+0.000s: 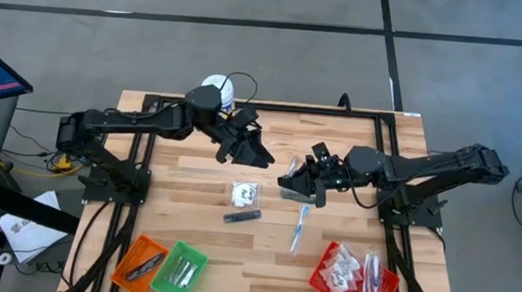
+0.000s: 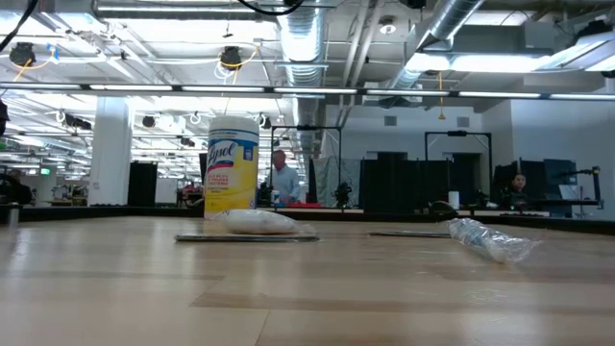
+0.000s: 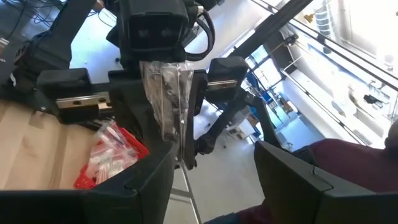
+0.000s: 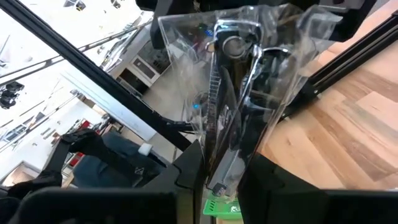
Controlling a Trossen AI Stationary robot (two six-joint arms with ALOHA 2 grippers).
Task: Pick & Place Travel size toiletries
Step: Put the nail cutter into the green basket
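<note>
My right gripper (image 1: 288, 179) (image 4: 224, 169) hovers over the middle of the table, shut on a clear-wrapped toiletry packet (image 4: 236, 81) with shiny metal grooming tools inside. My left gripper (image 1: 253, 152) (image 3: 217, 152) is open and faces it from the table's left; in the left wrist view the packet (image 3: 165, 93) shows beyond its fingers, untouched. On the table lie a white sachet (image 1: 245, 194) (image 2: 255, 222), a dark narrow item (image 1: 241, 216), a slim silvery stick (image 1: 299, 228) and a clear-wrapped item (image 2: 490, 240). Neither gripper appears in the low view. My right gripper pinches the clear packet between its two fingers by one end of the wrapper (image 4: 225, 149). It comes about level from the table's right. The rest of the packet sticks out sideways from the fingertips, across the right wrist view, lifted clear of the table.
A white-lidded yellow canister (image 1: 219, 89) (image 2: 231, 173) stands at the far edge behind the left arm. Two red baskets (image 1: 323, 283) holding toiletries sit near right. An orange basket (image 1: 140, 262) and a green basket (image 1: 179, 270) sit near left. Bare wood lies between them.
</note>
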